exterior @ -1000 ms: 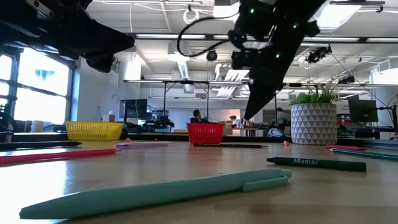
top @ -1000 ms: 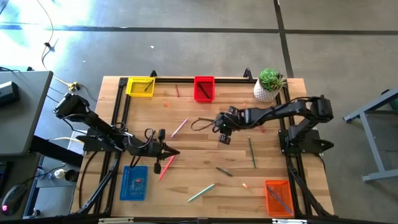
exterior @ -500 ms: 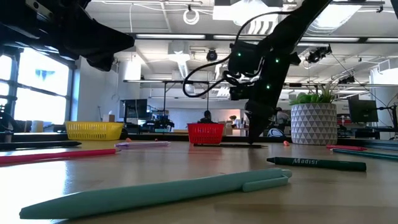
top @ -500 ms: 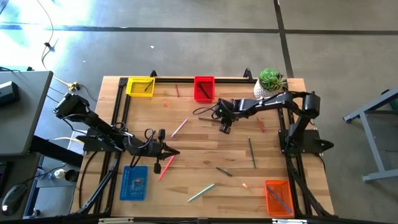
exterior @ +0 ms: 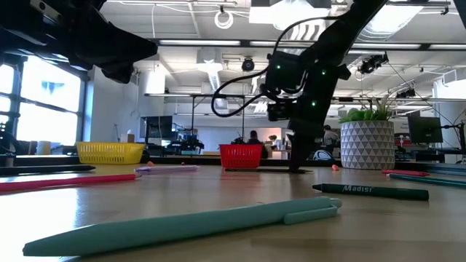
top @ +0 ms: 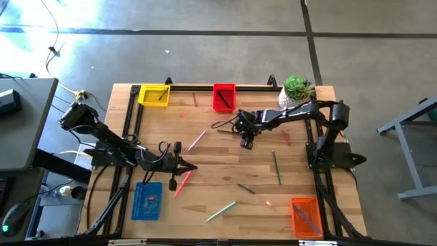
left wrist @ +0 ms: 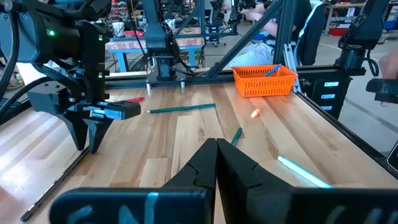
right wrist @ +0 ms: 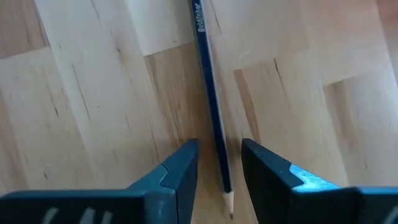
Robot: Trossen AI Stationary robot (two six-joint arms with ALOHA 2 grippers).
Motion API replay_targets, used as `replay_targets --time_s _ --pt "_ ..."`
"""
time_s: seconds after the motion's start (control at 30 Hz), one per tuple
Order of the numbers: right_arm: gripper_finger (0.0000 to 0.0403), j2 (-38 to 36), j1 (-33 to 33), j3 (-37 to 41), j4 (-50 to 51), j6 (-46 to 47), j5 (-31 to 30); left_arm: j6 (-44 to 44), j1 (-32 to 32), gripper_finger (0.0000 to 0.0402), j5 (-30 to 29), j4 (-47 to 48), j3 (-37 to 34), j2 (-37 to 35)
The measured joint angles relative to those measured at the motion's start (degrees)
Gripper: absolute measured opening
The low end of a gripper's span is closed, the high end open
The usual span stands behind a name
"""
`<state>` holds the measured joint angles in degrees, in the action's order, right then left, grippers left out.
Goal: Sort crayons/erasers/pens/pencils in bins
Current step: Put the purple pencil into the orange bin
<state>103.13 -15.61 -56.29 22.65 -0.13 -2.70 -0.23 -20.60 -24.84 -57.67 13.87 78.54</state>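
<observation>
- Looking straight down in the high view, the right gripper (top: 247,142) is seen lowered over the table's middle, just below the red bin (top: 223,97); the left gripper (top: 191,167) is held clenched above the wood near a pink pen (top: 181,183). The yellow bin (top: 153,94) stands at the far left corner, the blue bin (top: 147,200) at the near left edge and the orange bin (top: 305,216) at the near right corner. The white plant pot (top: 293,100) is set beside the right arm.
- In the low view, the right gripper (exterior: 297,166) is shown pointing down, its tips at the table surface in front of the red bin (exterior: 241,155). A teal pen (exterior: 189,224) lies nearest the camera, with a green crayon (exterior: 368,191) beyond it.
- In the left wrist view, the left gripper's fingers (left wrist: 233,169) are pressed together with nothing between them; the orange bin (left wrist: 264,80) stands across the table.
- In the right wrist view, the right gripper (right wrist: 220,168) is open, its fingers (right wrist: 180,167) set either side of a dark blue pencil (right wrist: 209,93) lying flat on the wood; whether they touch it cannot be told.
</observation>
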Motion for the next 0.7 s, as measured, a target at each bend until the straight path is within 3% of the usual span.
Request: replay_targets --time_s 0.17,0.5,0.7 --pt "0.0111 0.4 0.0 -0.1 0.2 0.1 0.2 0.4 0.0 0.0 0.0 0.0 0.0 0.0" --pt "0.0049 0.6 0.0 -0.1 2.6 4.8 1.4 0.3 0.0 0.0 -1.3 0.0 0.0 0.0" --pt "0.0033 0.6 0.8 -0.1 3.8 8.9 0.6 0.9 0.0 0.0 -1.4 0.0 0.0 0.0"
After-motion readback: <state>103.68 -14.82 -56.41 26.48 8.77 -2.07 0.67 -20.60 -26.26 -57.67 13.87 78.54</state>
